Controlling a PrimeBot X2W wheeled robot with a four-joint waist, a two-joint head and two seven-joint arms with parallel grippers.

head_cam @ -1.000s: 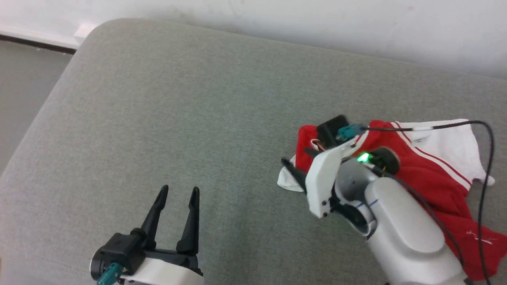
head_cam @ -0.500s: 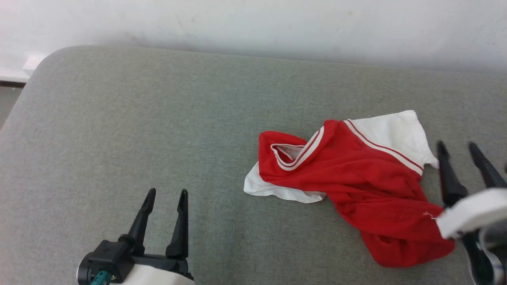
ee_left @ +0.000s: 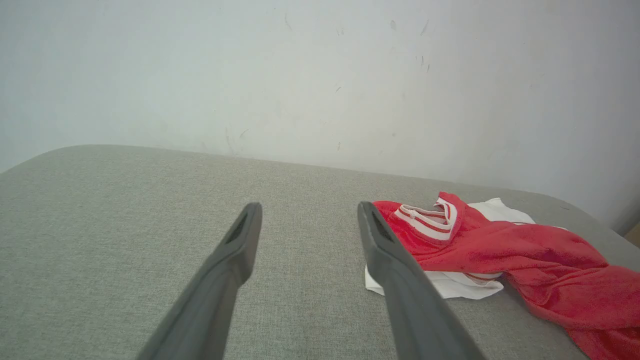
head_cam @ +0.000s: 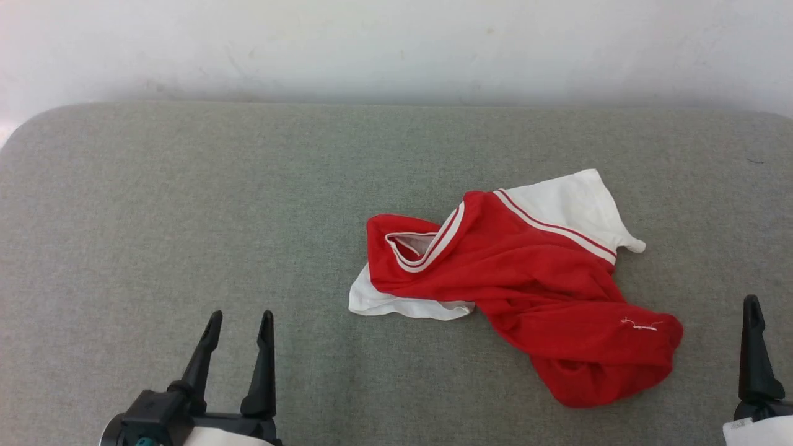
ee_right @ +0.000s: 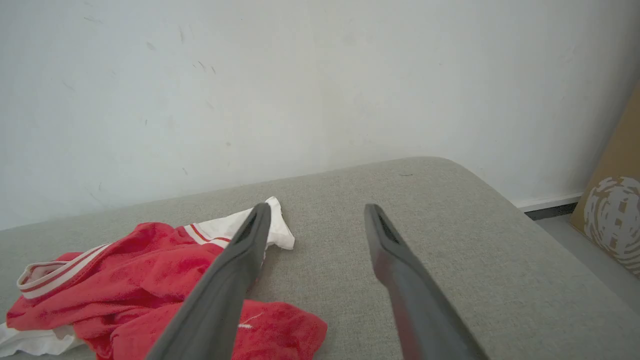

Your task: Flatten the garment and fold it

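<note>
- The garment [head_cam: 533,291], a red jersey T-shirt with white sleeves, lies crumpled and twisted on the grey padded surface [head_cam: 186,204], a little right of the middle, with its collar [head_cam: 427,244] toward the left.
- The left claw [head_cam: 240,316] hovers near-left with fingers apart and holds nothing. The right claw [ee_right: 317,209] waits near-right, also apart and empty.
- I think flattening comes first: take the far white sleeve [head_cam: 570,204] and the bunched hem [head_cam: 607,365] by their edges, and pull them apart gently.
- Better to lift only a little, or the twist may travel along.

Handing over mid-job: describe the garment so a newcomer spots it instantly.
On the grey cushion below the white wall, right of centre, lies the garment, crumpled. Its red body, white sleeves and striped collar stand out against the plain grey fabric.
</note>
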